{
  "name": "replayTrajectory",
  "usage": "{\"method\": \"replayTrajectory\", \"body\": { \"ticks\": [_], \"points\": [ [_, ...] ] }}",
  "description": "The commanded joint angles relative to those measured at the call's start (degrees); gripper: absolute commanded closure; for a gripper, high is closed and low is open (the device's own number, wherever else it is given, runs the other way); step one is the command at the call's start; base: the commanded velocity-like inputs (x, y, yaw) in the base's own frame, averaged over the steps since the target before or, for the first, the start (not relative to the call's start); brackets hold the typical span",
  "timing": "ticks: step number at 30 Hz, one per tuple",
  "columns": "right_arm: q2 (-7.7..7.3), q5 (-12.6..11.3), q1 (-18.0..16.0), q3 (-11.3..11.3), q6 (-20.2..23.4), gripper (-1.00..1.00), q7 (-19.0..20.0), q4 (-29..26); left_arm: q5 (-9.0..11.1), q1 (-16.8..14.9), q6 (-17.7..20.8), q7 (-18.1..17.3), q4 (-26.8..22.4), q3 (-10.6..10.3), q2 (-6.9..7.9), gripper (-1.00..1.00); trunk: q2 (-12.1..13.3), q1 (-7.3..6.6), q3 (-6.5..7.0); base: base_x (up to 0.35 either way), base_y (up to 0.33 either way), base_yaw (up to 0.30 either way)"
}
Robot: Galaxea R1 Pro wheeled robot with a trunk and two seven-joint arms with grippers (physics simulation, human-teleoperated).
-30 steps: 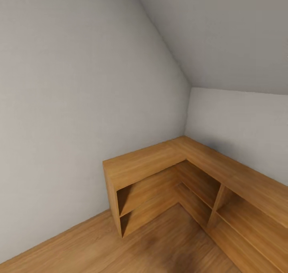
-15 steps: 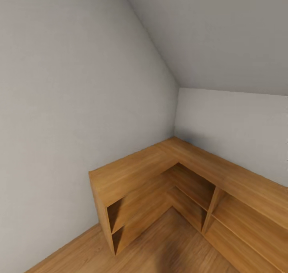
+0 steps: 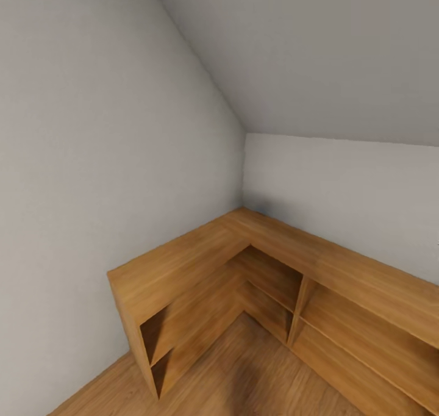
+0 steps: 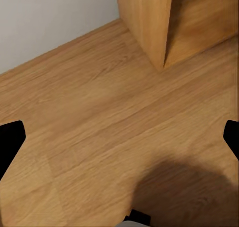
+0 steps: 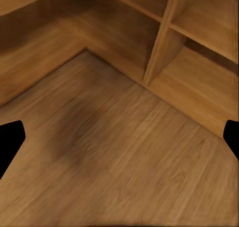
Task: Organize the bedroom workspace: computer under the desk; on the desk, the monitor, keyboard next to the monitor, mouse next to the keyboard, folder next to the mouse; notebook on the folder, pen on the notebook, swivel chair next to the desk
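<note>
Head view: grey walls (image 3: pixel 91 160) are met in a corner by an L-shaped wooden shelf unit (image 3: pixel 201 263) on a wooden floor (image 3: pixel 244 379). The left end effector (image 4: pixel 119 137), fingers (image 4: pixel 10 142) spread wide apart, is seen over floor beside the unit's end; the right end effector (image 5: pixel 119 139), equally spread, over floor before its compartments.

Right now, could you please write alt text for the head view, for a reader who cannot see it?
A low L-shaped wooden shelf unit with open compartments fills a room corner, against pale grey walls under a sloping ceiling. Wooden floor lies in front.
</note>
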Motion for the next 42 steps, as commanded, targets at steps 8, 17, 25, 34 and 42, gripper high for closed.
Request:
{"method": "replayTrajectory", "body": {
  "ticks": [8, 17, 25, 34, 42],
  "points": [
    [0.03, -0.61, -0.07, 0.51, -0.21, -1.00, -0.06, 0.10, 0.17, -0.02, -0.02, 0.59, -0.05, -0.49, 0.02, -1.00, -0.05, 0.01, -0.30, 0.010, 0.012, -0.277],
    [0.09, -0.66, -0.07, 0.51, -0.21, -1.00, -0.13, 0.10, 0.18, -0.02, 0.00, 0.51, -0.05, -0.57, 0.02, -1.00, -0.05, 0.01, -0.82, 0.218, 0.193, -0.235],
    [0.05, -0.66, -0.07, 0.48, -0.21, -1.00, -0.15, 0.09, 0.18, -0.02, 2.09, 0.52, -0.05, -0.51, 0.02, -1.00, -0.05, 0.01, -1.33, 0.061, 0.040, -0.219],
    [0.03, -0.66, -0.07, 0.50, -0.21, -1.00, -0.15, 0.10, 0.02, -0.02, 2.25, 0.52, -0.05, -0.54, -0.02, -1.00, -0.05, 0.01, -1.79, 0.003, 0.002, -0.245],
    [0.03, -0.66, -0.07, 0.46, -0.21, -1.00, -0.15, 0.10, 0.00, -0.02, 2.34, 0.52, -0.05, -0.58, -0.06, -1.00, -0.05, 0.01, -1.88, 0.092, 0.093, -0.277]
  ]
}}
